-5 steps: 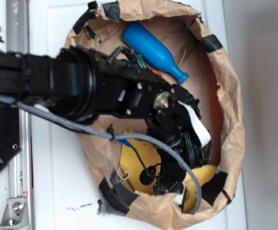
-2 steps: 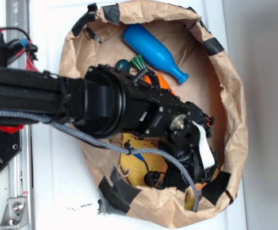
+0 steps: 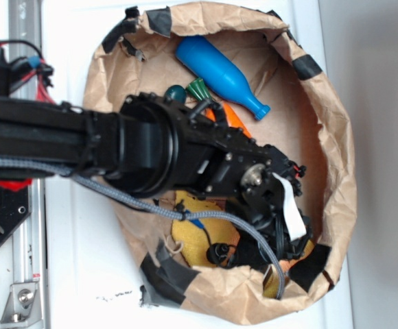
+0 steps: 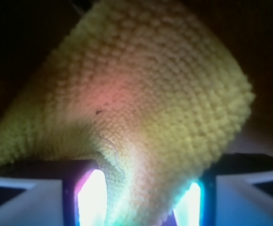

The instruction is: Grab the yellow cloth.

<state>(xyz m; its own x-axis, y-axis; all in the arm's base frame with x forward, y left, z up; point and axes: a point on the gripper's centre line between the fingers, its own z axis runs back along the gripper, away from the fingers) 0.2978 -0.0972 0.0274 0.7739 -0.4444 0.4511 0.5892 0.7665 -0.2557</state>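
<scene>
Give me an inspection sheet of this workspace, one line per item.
Surface: white table with a crumpled brown paper bowl, black tape on its rim.
Job's things: yellow cloth pinched between the jaws, in the bowl.
Clutter: blue toy bottle, orange toy carrot partly under the arm.
Grippers: gripper shut on the cloth.
Cables: grey braided cable across the arm.
Surroundings: metal rail at left.

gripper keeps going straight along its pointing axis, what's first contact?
The yellow cloth. In the wrist view its fuzzy fabric fills the frame and already runs down between the gripper fingers, so contact looks immediate. Whatever lies under the cloth is hidden; depth is unclear.
</scene>
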